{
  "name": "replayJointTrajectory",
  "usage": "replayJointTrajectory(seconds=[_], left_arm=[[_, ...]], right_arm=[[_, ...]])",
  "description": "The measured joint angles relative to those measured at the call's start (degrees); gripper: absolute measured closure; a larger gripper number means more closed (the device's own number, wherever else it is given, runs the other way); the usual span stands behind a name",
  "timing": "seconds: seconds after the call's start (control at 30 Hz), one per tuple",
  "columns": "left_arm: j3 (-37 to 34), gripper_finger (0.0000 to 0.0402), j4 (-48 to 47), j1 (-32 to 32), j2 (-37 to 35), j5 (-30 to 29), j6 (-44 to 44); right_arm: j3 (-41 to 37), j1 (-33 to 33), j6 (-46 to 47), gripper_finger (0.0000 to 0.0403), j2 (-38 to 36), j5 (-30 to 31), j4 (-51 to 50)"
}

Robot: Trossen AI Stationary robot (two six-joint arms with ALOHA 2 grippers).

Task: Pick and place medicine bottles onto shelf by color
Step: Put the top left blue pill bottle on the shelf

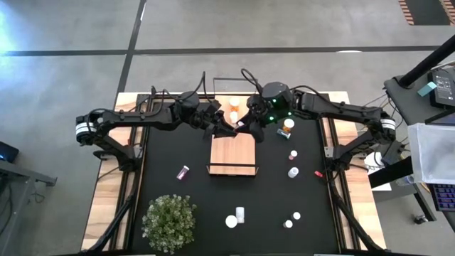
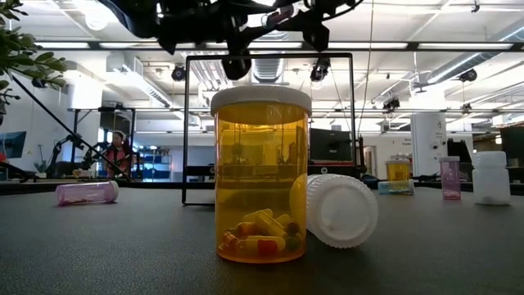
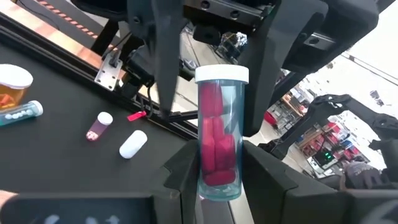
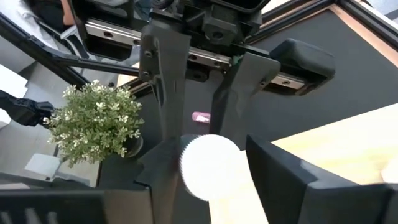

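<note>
Step in hand: a hand-over in the air. Both grippers meet above the middle of the shelf (image 1: 233,153), with one pink-filled bottle (image 3: 219,140) between them.

Left gripper (image 3: 214,171): clamped on the lower body of the pink-filled bottle, one dark finger (image 3: 180,177) pressed to each side. The bottle lies roughly level in the grip, white cap (image 3: 222,75) pointing away from the wrist.

Right gripper (image 4: 205,165): meets the left gripper head-on at the cap end. In its own wrist view the white cap (image 4: 209,167) sits between its two fingers (image 4: 160,168). Whether they press the bottle yet, cannot tell; a thin gap may remain on one side.

Shelf: light wood board just below the joined grippers; bottles stand on its far part.

Other bottles: an orange one (image 1: 234,105) just beyond the grippers on the shelf board; a pink one (image 1: 183,172) lying on the mat on the left gripper's side of the shelf; several small ones (image 1: 293,172) on the right gripper's side; white ones (image 1: 232,221) well nearer than the shelf. Plant (image 1: 169,222) near corner, out of the way.

Next move, as I judge: right fingers must seat firmly on the cap end before the left lets go; then carry down to the board and stand the bottle with its colour group.

Risk: early release drops the bottle onto the shelf.
</note>
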Motion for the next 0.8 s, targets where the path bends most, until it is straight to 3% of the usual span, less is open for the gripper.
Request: replayJointTrajectory(seconds=[0.27,0.57,0.8], left_arm=[[-0.1,0.0313,0.3,0.3,0.0,0.2,0.7],[-0.1,0.031,0.6,0.3,0.0,0.1,1.7],[-0.1,0.0264,0.7,0.4,0.0,0.0,1.7]], right_arm=[[0.0,0.0,0.7,0.0291,-0.1,-0.6,0.2],[0.0,0.0,1.0,0.0295,-0.1,-2.5,0.3],[0.0,-0.1,0.9,0.0296,-0.1,-2.5,-0.1]])
